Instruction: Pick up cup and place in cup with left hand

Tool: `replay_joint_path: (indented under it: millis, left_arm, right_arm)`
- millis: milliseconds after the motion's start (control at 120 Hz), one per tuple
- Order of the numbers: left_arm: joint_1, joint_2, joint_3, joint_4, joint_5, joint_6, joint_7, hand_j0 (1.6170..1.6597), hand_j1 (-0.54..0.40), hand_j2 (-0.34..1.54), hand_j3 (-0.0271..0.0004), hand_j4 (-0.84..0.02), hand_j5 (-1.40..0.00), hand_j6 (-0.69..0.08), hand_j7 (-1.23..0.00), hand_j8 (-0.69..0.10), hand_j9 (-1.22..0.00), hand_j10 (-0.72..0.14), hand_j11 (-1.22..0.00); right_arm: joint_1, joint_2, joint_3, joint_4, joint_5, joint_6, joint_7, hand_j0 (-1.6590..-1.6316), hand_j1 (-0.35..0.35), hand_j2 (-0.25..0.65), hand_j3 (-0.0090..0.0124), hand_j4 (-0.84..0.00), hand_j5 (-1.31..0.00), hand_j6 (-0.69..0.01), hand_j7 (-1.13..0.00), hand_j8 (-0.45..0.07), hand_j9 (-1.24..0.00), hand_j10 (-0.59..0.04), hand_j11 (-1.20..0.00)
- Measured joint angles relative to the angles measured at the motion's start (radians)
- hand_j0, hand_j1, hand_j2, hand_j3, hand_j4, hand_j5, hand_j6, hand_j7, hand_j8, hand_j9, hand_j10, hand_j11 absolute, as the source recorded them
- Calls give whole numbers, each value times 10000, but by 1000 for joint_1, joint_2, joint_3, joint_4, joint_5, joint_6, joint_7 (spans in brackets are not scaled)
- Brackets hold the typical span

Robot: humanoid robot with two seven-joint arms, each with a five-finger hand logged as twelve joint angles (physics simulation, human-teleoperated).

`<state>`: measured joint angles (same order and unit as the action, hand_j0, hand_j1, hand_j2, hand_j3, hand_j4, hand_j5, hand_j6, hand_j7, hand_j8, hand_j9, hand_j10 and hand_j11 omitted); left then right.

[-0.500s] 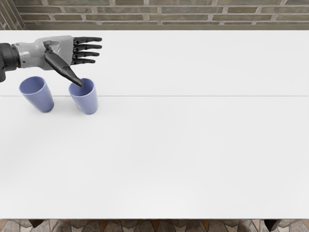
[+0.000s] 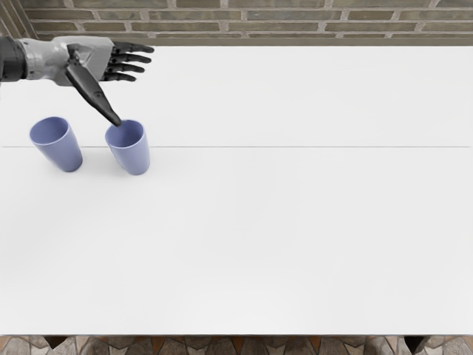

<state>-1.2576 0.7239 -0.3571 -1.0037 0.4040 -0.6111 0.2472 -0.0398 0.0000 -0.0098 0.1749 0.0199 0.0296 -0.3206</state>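
Your left hand (image 2: 83, 61) has shifted toward the far edge of the tabletop (image 2: 295, 229) since the earlier frame, while both cups hold the same spots. The hand is empty, its four fingers (image 2: 133, 58) spread and reaching rightward, its thumb (image 2: 94, 90) angled down and away from them. The thumb's tip appears at the rim of the inner cup (image 2: 133, 156); whether it touches, you cannot tell from this view. The outer cup (image 2: 64, 153) stands upright just beside it, nearer the left edge of the picture, a gap between the two.

Neither cup is lifted or nested, so your task looks to be at its approach stage: the grasp, the lift, the carry and the lowering of one cup into the other all remain. Which cup you are to pick up, the pictures do not settle.

Behind your hand runs the far edge, with the brick wall (image 2: 295, 21) beyond, likely tight for backing farther. Your widest room to move lies rightward and toward the near edge.
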Motion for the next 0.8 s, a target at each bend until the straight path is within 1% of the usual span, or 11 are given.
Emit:
replay_joint_path:
  millis: [58,117,217,267,392,458,542,592,633,725,800]
  left_arm:
    - [-3,1,-2,0,44,0,4,16581,3255,47,0,-220,-266,-223,-265,-220,-264,-214,-264]
    - [-20,1,-1,0,73,0,6,16581,3255,48,0,-222,-267,-225,-266,-222,-265,-216,-264]
    - [-23,-2,6,4,118,0,8,16581,3255,48,0,-224,-267,-228,-266,-225,-265,-218,-264]
    - [-47,-5,29,5,134,0,8,16581,3255,48,0,-225,-267,-230,-266,-226,-265,-219,-264]
    - [-61,-2,72,7,163,0,9,16581,3255,46,0,-230,-268,-236,-266,-232,-265,-223,-264]
    - [-94,-4,112,4,174,0,9,16581,3255,47,0,-230,-268,-235,-266,-231,-265,-223,-264]
    - [-100,-9,159,0,183,0,9,16581,3254,46,0,-231,-268,-237,-267,-234,-265,-224,-264]
    - [-117,-9,188,-1,187,0,9,16581,3253,46,0,-234,-270,-241,-268,-237,-267,-227,-266]
    - [-121,-9,212,-2,189,0,9,16581,3252,46,0,-235,-271,-241,-269,-238,-268,-228,-267]
    - [-131,-4,250,-8,194,0,13,16581,3251,47,0,-239,-273,-246,-271,-241,-270,-231,-269]
    - [-149,-9,274,-21,203,0,16,16581,3252,48,0,-242,-274,-250,-272,-245,-271,-234,-269]
  right_arm:
    - [0,0,0,0,0,0,0,-16581,-3491,0,0,-1,0,-2,0,-1,0,-1,0]
    - [0,0,0,0,0,0,0,-16581,-3491,0,0,-1,0,-2,0,-1,0,-1,0]
    - [0,0,0,0,0,0,0,-16581,-3491,0,0,-1,0,-2,0,-1,0,0,0]
    - [0,0,0,0,0,0,0,-16581,-3491,0,0,-1,0,-2,0,-1,0,0,0]
    - [0,0,0,0,0,0,0,-16581,-3491,0,0,-1,0,-2,0,-2,0,-1,0]
    - [0,0,0,0,0,0,0,-16581,-3491,0,0,-1,0,-2,0,-1,0,-1,0]
    - [0,0,0,0,0,0,0,-16581,-3491,0,0,-1,0,-2,0,-2,0,-1,0]
    - [0,0,0,0,0,0,0,-16581,-3491,0,0,-1,0,-2,0,-1,0,-1,0]
    - [0,0,0,0,0,0,0,-16581,-3491,0,0,-1,0,-2,0,-2,0,-1,0]
    - [0,0,0,0,0,0,0,-16581,-3491,0,0,-1,0,-2,0,-1,0,-1,0]
    - [0,0,0,0,0,0,0,-16581,-3491,0,0,-1,0,-1,0,-1,0,0,0]
